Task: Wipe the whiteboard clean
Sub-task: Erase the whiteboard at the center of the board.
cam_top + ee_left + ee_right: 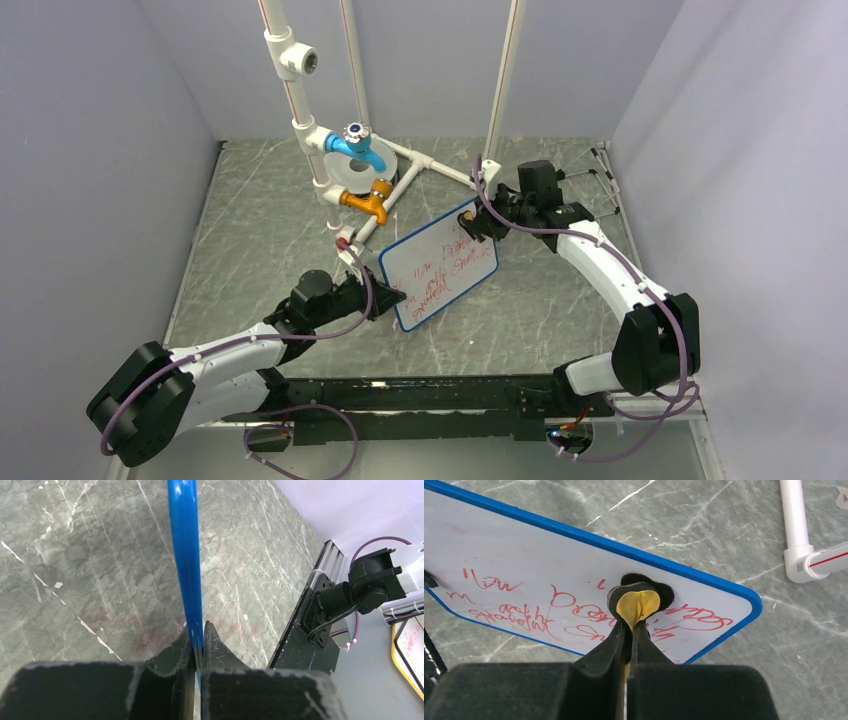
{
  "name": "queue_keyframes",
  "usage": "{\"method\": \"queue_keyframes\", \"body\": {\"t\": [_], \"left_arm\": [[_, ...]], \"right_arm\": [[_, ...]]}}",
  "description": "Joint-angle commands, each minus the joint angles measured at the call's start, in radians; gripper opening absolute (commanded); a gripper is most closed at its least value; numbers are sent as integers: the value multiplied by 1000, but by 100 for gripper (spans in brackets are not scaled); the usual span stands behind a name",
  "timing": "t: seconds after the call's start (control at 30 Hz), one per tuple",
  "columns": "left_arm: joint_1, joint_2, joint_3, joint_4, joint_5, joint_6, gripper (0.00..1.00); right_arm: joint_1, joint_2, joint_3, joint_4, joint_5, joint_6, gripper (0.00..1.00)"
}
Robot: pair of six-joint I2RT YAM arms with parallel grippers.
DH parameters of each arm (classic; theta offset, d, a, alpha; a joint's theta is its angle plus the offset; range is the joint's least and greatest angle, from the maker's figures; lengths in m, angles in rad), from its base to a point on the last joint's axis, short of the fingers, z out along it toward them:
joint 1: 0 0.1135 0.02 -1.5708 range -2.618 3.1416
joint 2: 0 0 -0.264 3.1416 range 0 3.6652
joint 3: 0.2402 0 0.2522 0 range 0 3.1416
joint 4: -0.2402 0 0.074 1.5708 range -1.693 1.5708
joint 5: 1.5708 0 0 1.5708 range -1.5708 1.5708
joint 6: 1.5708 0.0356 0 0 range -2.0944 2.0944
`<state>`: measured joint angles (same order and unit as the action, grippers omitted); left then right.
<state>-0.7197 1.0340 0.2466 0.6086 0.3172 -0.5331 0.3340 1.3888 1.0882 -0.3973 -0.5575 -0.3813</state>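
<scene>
The whiteboard [440, 266] is a small white board with a blue rim and red handwriting across its face [549, 580]. It hangs tilted above the table, with my left gripper [382, 298] shut on its lower left edge. In the left wrist view only the board's blue rim [186, 555] shows, edge-on, pinched where my left gripper [199, 642] closes. My right gripper [478, 222] is at the board's upper right corner, shut on a yellow and black eraser pad [638, 602]. In the right wrist view my right gripper [629, 630] presses that pad against the writing.
A white pipe frame [300, 130] with a blue tap [355, 143] and an orange tap [368, 203] stands at the back of the grey marble table [260, 230], a grey disc [350, 178] behind the taps. A white pipe elbow [799, 555] lies near the board's corner. A black rail [440, 400] runs along the near edge.
</scene>
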Motion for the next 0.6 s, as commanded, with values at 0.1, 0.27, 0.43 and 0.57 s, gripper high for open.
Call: {"method": "queue_keyframes", "body": {"t": [0.1, 0.27, 0.43, 0.57], "left_arm": [[-12, -15, 28, 56, 65, 43, 0], [-13, -23, 34, 38, 57, 50, 0], [-12, -13, 36, 28, 58, 58, 0], [-13, -2, 39, 30, 66, 63, 0]], "right_arm": [[85, -11, 0, 12, -26, -58, 0], [174, 3, 13, -29, -76, -108, 0], [129, -8, 13, 23, 47, -58, 0], [34, -27, 0, 67, 137, -12, 0]]}}
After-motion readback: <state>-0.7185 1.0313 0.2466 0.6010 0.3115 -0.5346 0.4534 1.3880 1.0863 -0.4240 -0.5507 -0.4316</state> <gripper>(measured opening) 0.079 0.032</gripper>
